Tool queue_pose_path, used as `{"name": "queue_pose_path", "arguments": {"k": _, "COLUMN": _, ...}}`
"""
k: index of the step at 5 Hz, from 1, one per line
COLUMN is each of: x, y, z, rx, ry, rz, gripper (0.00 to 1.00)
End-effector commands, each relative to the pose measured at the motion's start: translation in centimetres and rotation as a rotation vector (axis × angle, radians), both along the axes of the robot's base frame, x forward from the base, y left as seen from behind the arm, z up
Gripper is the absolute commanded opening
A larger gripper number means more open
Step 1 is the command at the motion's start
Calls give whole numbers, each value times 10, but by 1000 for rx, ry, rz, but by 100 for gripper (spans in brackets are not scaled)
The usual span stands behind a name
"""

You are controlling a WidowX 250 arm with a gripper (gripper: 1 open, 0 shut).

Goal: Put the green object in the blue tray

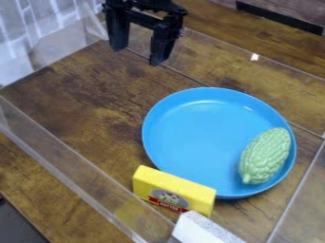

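The green object (264, 156), a pale bumpy oval, lies inside the blue tray (191, 133) against its right rim. The tray is a large round blue plate on the wooden table. My gripper (140, 49) hangs at the top of the view, up and left of the tray and well apart from it. Its two dark fingers (160, 46) point down, stand open and hold nothing.
A yellow rectangular block (174, 191) lies at the tray's lower left rim. A white object (203, 231) sits just below it at the bottom edge. Clear plastic walls (64, 152) enclose the wooden table (89, 95) on the left and front.
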State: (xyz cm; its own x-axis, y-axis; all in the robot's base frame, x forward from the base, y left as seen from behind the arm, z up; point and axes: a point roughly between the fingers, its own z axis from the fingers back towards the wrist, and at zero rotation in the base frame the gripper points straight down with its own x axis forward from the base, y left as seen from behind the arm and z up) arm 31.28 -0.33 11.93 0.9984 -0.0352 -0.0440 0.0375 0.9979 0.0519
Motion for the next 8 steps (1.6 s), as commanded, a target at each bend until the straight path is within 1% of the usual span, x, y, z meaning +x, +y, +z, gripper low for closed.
{"name": "queue_pose_path", "arguments": {"k": 1, "x": 5, "y": 13, "z": 24, "rx": 6, "ry": -51, "rz": 36, "gripper": 100}}
{"name": "queue_pose_path", "arguments": {"k": 2, "x": 7, "y": 21, "z": 32, "rx": 5, "ry": -53, "rz": 53, "gripper": 100}}
{"name": "queue_pose_path", "arguments": {"k": 3, "x": -2, "y": 17, "z": 31, "rx": 2, "ry": -47, "rz": 53, "gripper": 100}}
{"name": "queue_pose_path", "arguments": {"k": 4, "x": -8, "y": 11, "z": 29, "rx": -4, "ry": -34, "rz": 56, "gripper": 100}}
{"name": "queue_pose_path", "arguments": {"k": 5, "x": -1, "y": 10, "z": 21, "rx": -1, "ry": -33, "rz": 5, "gripper": 100}}
{"name": "queue_pose_path", "arguments": {"k": 7, "x": -5, "y": -14, "z": 22, "rx": -10, "ry": 6, "rz": -21, "gripper": 100}}
{"name": "queue_pose_path", "arguments": {"k": 8, "x": -2, "y": -23, "z": 12, "rx": -13, "ry": 27, "rz": -46, "gripper": 100}}
